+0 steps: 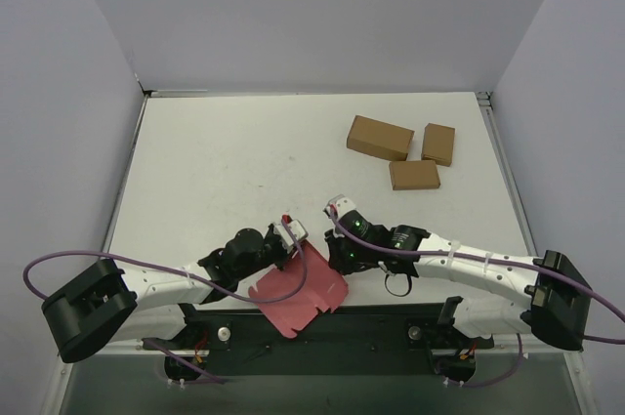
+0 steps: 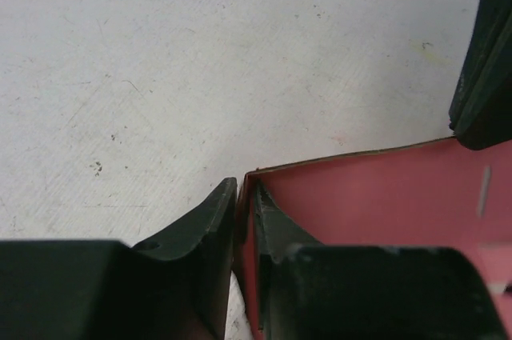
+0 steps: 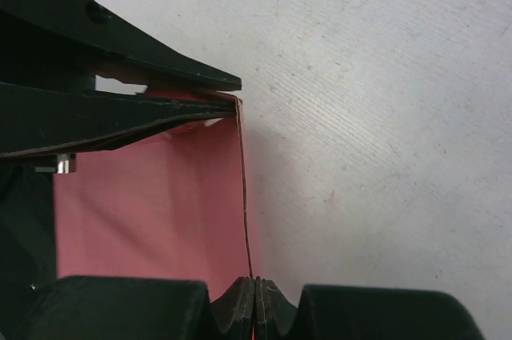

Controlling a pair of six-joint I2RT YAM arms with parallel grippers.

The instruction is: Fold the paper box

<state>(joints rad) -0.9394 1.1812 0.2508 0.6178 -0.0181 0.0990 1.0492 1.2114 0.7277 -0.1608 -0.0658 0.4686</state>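
The paper box [image 1: 293, 298] is a pink-red card sheet lying at the near edge of the table, between the two arms, with one flap raised. My left gripper [image 1: 296, 242] is at the flap's far corner. In the left wrist view its fingers [image 2: 200, 228] stand slightly apart on either side of the upright card wall [image 2: 246, 220], and the pink floor [image 2: 384, 204] spreads to the right. My right gripper [image 3: 256, 296] is shut on the thin card edge [image 3: 244, 196]. That edge runs up to the left gripper's fingertips [image 3: 228, 100].
Three brown cardboard boxes [image 1: 380, 138], [image 1: 438, 144], [image 1: 414, 175] lie at the back right of the white table [image 1: 225, 161]. Grey walls close in the table on three sides. Purple cables loop off both arms near the front edge.
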